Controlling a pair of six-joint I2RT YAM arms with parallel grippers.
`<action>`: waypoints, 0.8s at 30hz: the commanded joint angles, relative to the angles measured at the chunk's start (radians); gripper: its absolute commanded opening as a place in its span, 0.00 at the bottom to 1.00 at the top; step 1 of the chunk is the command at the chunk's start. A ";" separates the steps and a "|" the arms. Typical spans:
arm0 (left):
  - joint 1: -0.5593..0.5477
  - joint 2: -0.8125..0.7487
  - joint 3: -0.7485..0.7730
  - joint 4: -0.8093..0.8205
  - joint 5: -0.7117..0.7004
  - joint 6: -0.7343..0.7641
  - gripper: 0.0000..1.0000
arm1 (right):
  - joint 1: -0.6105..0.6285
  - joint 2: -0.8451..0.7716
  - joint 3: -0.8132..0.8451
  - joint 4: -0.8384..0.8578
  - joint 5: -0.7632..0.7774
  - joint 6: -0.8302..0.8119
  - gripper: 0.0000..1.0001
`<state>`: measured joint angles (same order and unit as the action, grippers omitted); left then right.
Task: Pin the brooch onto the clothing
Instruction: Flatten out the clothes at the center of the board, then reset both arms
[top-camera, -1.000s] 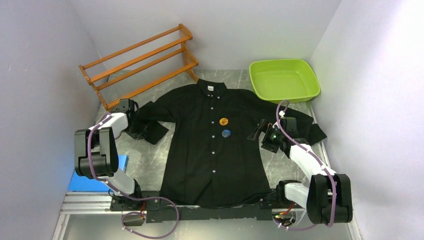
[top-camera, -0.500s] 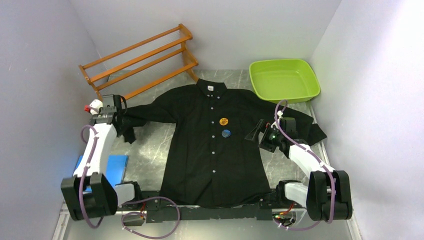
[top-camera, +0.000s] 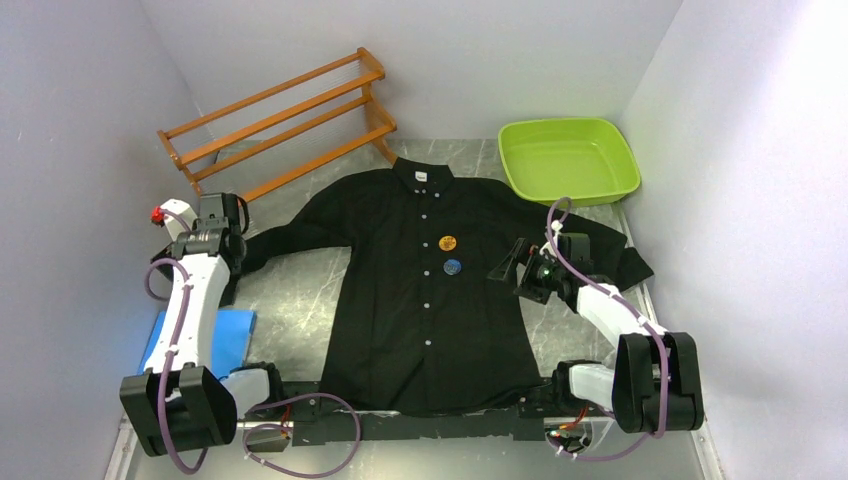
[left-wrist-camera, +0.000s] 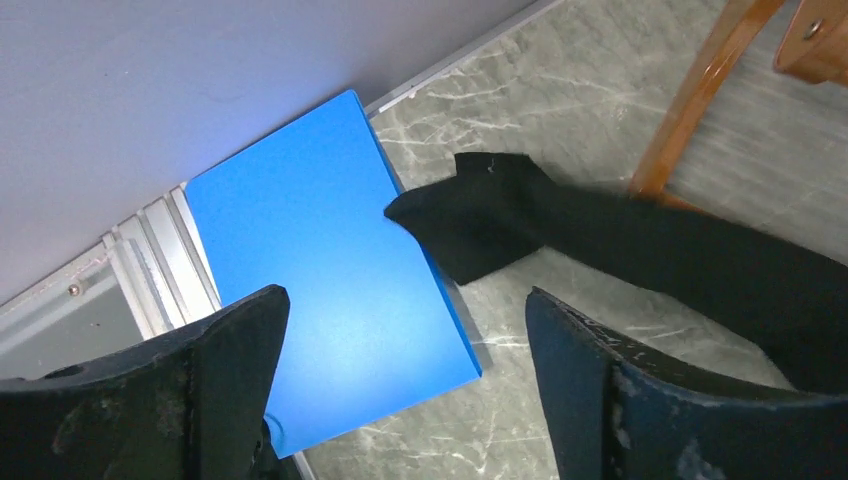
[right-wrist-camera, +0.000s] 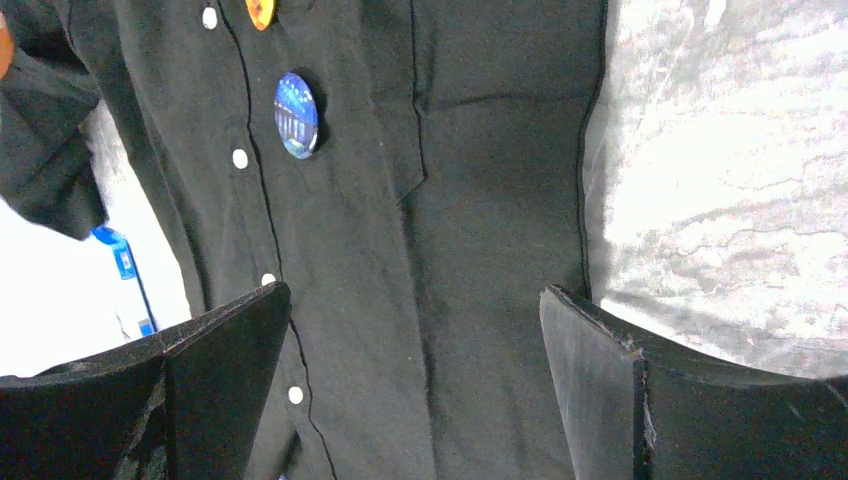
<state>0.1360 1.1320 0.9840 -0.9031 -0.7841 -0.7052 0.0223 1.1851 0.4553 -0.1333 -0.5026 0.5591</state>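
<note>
Shirt (top-camera: 420, 290), black and buttoned, is laid flat at the centre of the table (top-camera: 300, 295), collar toward 12 o'clock. An orange brooch (top-camera: 448, 242) and a blue brooch (top-camera: 452, 267) are seen on its chest. Since a second ago the left sleeve (left-wrist-camera: 560, 225) has been drawn out toward 9 o'clock and let go. The left gripper (left-wrist-camera: 405, 320) is now spread wide with nothing held. The right gripper (right-wrist-camera: 410, 310) is kept wide open at 3 o'clock over the shirt's side. Only from the left wrist is the cuff seen against the edge of a blue board (left-wrist-camera: 320, 290). Shown from above are the wooden rack (top-camera: 280, 125) at 11 o'clock and the green tub (top-camera: 568, 158) at 1 o'clock.
</note>
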 joint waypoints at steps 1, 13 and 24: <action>0.004 -0.065 0.029 0.015 0.030 0.069 0.94 | 0.002 -0.039 0.077 -0.026 0.037 -0.049 1.00; 0.004 -0.288 -0.241 0.443 0.510 0.219 0.94 | 0.003 -0.187 0.125 0.054 0.495 -0.144 1.00; 0.002 -0.226 -0.603 1.026 0.236 0.118 0.94 | 0.003 -0.209 -0.193 0.662 0.851 -0.321 1.00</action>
<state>0.1368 0.8539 0.4046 -0.1699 -0.4370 -0.5983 0.0231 0.9543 0.3515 0.1864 0.1921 0.3202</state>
